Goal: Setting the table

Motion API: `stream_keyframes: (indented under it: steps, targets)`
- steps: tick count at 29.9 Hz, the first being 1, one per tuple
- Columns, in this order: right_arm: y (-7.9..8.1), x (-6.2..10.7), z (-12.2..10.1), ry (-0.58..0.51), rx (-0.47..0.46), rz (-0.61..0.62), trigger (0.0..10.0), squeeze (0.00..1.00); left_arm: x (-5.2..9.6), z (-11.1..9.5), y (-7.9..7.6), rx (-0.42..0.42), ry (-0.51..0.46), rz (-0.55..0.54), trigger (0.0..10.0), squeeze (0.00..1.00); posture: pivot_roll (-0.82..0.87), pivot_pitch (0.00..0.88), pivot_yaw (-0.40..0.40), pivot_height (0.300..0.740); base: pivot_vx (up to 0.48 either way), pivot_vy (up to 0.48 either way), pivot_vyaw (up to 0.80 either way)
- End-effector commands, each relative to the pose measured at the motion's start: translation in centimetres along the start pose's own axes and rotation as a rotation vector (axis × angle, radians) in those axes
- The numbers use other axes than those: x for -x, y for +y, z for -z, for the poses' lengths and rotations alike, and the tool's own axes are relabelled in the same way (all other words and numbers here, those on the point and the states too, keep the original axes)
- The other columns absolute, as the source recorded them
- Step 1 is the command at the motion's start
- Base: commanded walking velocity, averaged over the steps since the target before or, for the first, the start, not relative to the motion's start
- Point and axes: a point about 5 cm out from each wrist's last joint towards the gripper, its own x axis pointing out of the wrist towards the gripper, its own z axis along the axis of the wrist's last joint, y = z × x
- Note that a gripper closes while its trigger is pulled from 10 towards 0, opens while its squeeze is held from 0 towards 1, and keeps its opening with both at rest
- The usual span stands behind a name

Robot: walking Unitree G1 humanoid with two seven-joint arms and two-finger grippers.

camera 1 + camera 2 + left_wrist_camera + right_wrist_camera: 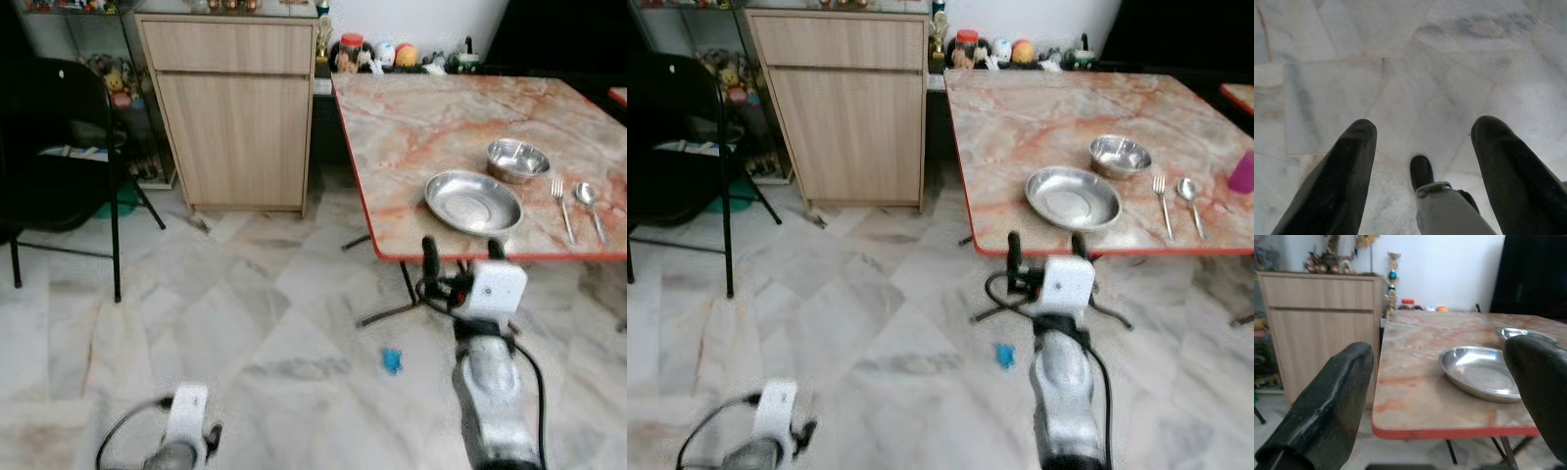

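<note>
Nearest me, my right gripper [457, 253] hangs spread and empty below the table [431, 108] edge, lower right. Plate [473, 202], bowl [516, 159], fork [563, 210] and spoon [590, 208] look set; left gripper [1420, 147] idles, spread.

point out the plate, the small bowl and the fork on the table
plate [473, 202], left eye view, middle of its flat base
small bowl [516, 159], left eye view, inside of the bowl
fork [563, 210], left eye view, on the handle
</note>
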Motion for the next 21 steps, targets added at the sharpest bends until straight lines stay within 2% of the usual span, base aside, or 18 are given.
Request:
stream_keyframes:
  steps: [1, 13, 21]
  targets:
    - [-1.08, -0.34, -0.58, -0.014, 0.012, 0.039, 10.0, 0.00, 0.01, 0.26, -0.59, -0.012, 0.009, 0.014, 10.0, 0.00, 0.02, 0.000, -0.046, 0.740, 0.000, -0.334, 0.00]
    - [-1.02, -0.35, -0.76, -0.014, 0.008, 0.044, 10.0, 0.00, 0.03, 0.34, -0.54, -0.035, 0.012, 0.020, 10.0, 0.00, 0.02, 0.000, -0.036, 0.740, 0.000, -0.324, 0.00]
    - [-0.96, -0.25, -0.60, -0.001, 0.007, 0.039, 10.0, 0.00, 0.05, 0.35, -0.55, -0.016, 0.008, 0.024, 10.0, 0.00, 0.02, 0.000, -0.037, 0.740, 0.000, 0.000, 0.00]
